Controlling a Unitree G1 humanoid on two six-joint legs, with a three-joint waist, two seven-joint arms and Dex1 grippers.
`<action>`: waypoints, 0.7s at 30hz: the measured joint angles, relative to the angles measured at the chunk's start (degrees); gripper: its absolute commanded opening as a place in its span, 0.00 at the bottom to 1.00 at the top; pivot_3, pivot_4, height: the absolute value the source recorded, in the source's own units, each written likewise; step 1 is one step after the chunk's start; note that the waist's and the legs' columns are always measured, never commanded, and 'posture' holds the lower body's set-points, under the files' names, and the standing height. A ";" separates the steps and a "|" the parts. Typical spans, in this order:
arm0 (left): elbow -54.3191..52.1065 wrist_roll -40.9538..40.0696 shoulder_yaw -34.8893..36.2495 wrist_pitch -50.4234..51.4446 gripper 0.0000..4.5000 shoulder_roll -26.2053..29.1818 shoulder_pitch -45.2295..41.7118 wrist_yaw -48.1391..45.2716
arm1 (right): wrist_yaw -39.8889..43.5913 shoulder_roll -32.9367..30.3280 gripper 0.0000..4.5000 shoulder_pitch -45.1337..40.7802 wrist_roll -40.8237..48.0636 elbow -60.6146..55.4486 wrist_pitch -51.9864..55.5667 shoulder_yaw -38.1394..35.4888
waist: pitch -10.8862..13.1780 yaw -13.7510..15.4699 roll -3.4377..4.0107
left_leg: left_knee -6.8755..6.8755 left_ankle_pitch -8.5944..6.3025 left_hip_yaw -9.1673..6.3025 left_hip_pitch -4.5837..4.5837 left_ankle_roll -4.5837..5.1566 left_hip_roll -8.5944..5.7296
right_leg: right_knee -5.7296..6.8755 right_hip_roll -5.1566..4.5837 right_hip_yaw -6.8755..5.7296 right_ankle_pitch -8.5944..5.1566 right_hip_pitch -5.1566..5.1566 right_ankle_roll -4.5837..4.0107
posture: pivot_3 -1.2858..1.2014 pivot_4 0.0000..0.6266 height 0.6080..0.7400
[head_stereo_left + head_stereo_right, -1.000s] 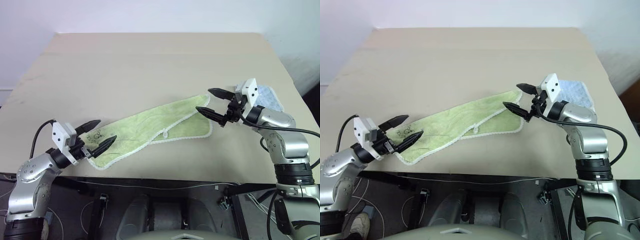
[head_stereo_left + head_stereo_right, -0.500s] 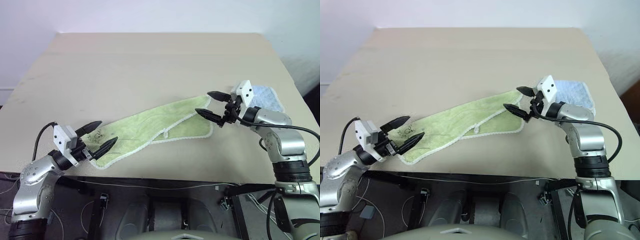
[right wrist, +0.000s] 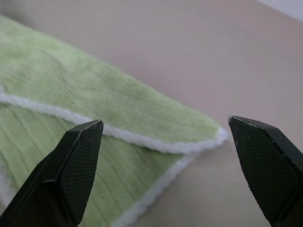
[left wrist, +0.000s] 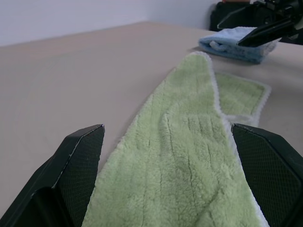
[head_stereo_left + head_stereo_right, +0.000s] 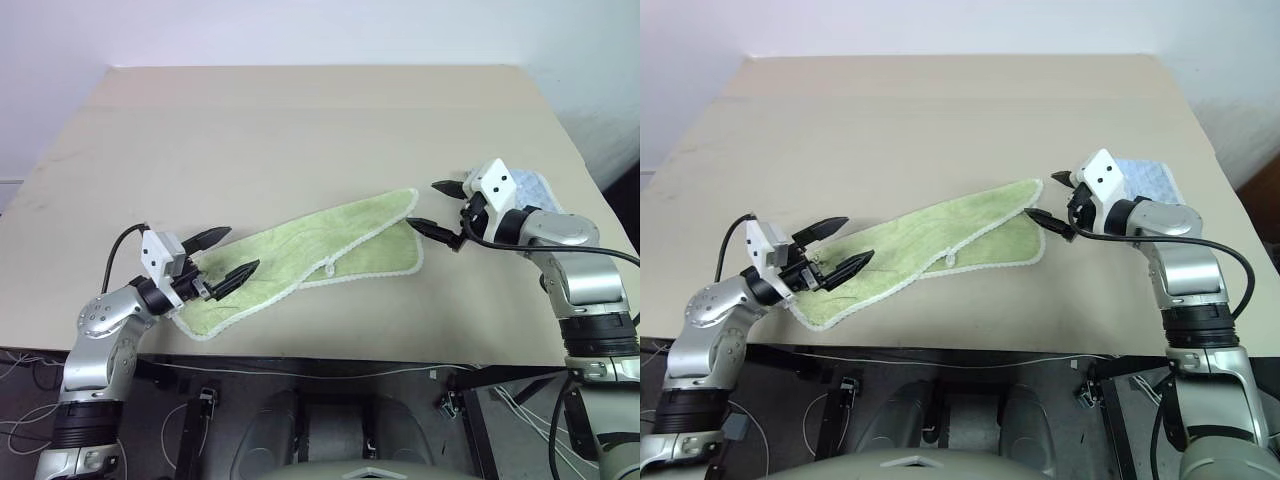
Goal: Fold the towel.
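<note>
On table, near front edge: towel [image 5: 300, 255] lay in a long diagonal strip, roughly folded lengthwise, 1 end at robot's left-front, other end toward right.
Towel layers: at right end 2 layers showed, upper one offset from lower, white edging visible on both.
Marking corner: dark embroidery sat at left end, just under left gripper.
Left gripper [image 5: 224, 255]: fingers spread wide, nothing held, hovering over left end of towel.
Right gripper [image 5: 437, 208]: fingers also fully apart, empty, just beside right end corner, not touching as far as I could tell.
Blue towel [image 5: 530, 188]: small, pale, behind right gripper, well clear of green one.
Handling guess: light, soft, limp terry; will drape and sag, not slippery, not fragile.
Grip points: pinch edging at the 2 end corners; at right end catch both layers or upper one will slide.
Risk: a 1-layer pinch would unfold strip.
</note>
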 measured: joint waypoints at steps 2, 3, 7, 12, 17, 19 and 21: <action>-0.94 0.07 -0.32 1.05 1.00 -0.39 0.05 0.85 | -0.16 -0.28 0.99 -0.92 -2.04 2.41 -1.69 1.03 | 0.00 -0.12 0.00 | 0.02 0.00 0.03 0.00 0.00 0.00 | 0.00 0.01 0.05 0.02 0.00 0.01 | 0.52 0.24 1.00; -1.63 0.08 -0.65 1.44 1.00 -0.46 0.06 1.24 | -0.34 -0.31 0.99 -1.38 -3.02 3.62 -2.67 1.46 | 0.00 -0.12 0.00 | 0.03 0.00 0.03 0.00 0.00 0.00 | 0.00 0.01 0.06 0.03 -0.01 0.01 | 0.52 0.24 1.00; -6.48 -0.02 -1.63 5.98 1.00 0.54 0.21 2.71 | -1.44 0.00 0.99 -5.84 -8.57 11.58 -11.63 4.87 | 0.00 -0.40 0.00 | 0.05 0.00 0.08 0.00 0.00 0.04 | 0.03 0.06 0.13 0.06 -0.04 0.00 | 0.52 0.24 1.00; -14.34 -0.13 -1.98 12.10 1.00 3.43 0.14 5.70 | -5.29 1.93 0.99 -12.01 -15.16 23.02 -24.82 7.89 | 0.00 -1.14 0.00 | 0.06 0.03 0.11 0.00 -0.05 0.06 | 0.05 0.08 0.19 0.06 -0.06 0.00 | 0.52 0.24 1.00; -18.93 -1.46 -1.70 16.85 1.00 4.28 0.14 8.30 | -4.76 2.84 0.99 -13.91 -17.43 30.01 -30.40 9.75 | 0.00 -1.20 0.00 | 0.07 0.07 0.14 0.00 -0.12 0.07 | 0.05 0.09 0.23 0.07 -0.06 -0.01 | 0.52 0.24 1.00; -20.08 -2.42 -0.94 18.60 1.00 5.04 0.18 9.12 | -3.85 3.08 0.99 -14.55 -17.48 31.67 -31.43 9.88 | 0.00 -1.22 0.00 | 0.08 0.07 0.14 0.00 -0.11 0.07 | 0.05 0.09 0.24 0.07 -0.06 -0.01 | 0.52 0.24 1.00; -21.05 -3.27 -0.04 19.85 1.00 5.47 0.26 9.60 | -3.06 3.06 0.99 -15.41 -17.49 33.07 -32.25 9.88 | 0.00 -1.30 0.00 | 0.08 0.06 0.15 0.01 -0.11 0.07 | 0.05 0.09 0.26 0.08 -0.06 -0.02 | 0.52 0.24 1.00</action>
